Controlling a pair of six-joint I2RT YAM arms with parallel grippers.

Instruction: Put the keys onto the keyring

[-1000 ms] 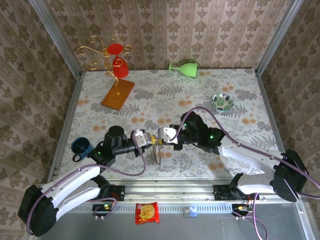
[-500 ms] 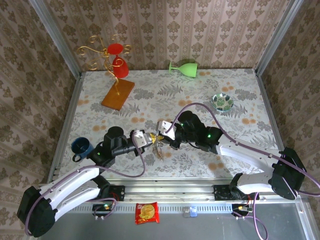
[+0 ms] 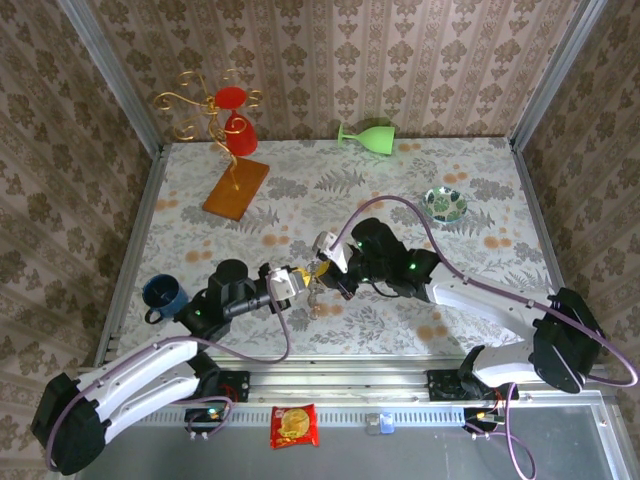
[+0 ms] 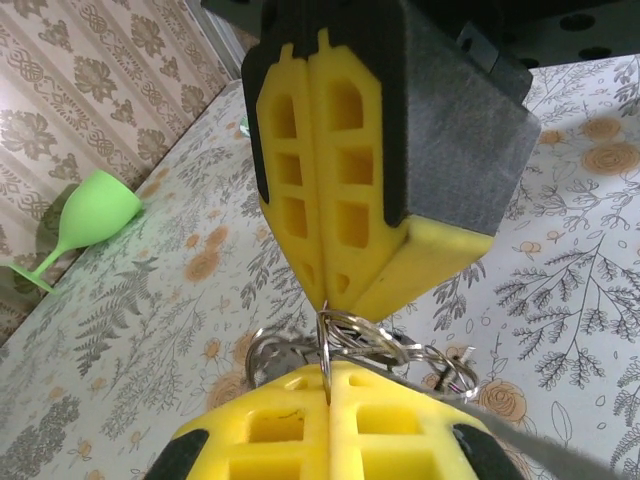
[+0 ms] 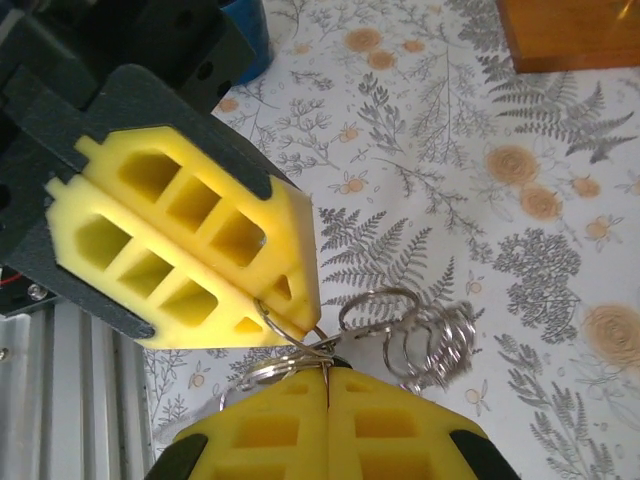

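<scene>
My left gripper (image 3: 296,279) and right gripper (image 3: 323,266) are almost tip to tip above the table's middle front. The left gripper (image 4: 328,378) is shut on a thin metal ring, the keyring (image 4: 327,345), seen edge-on. In the right wrist view the keyring (image 5: 272,322) curves out of the left pads (image 5: 290,250). My right gripper (image 5: 327,366) is shut, with a small black piece, seemingly a key's head (image 5: 341,361), at its tips. A bunch of small silver rings (image 5: 435,340) dangles beside it. The keys' blades are hidden.
A green goblet (image 3: 367,134) lies at the back. A small green-patterned dish (image 3: 444,204) sits at the right, a blue cup (image 3: 162,293) at the left. A gold stand with an upside-down red goblet on a wooden base (image 3: 236,187) stands back left. A snack packet (image 3: 294,425) lies on the front rail.
The right gripper has moved left and slightly back, the left gripper hardly at all, and their tips now have a small gap between them. The hanging ring looks narrower than before.
</scene>
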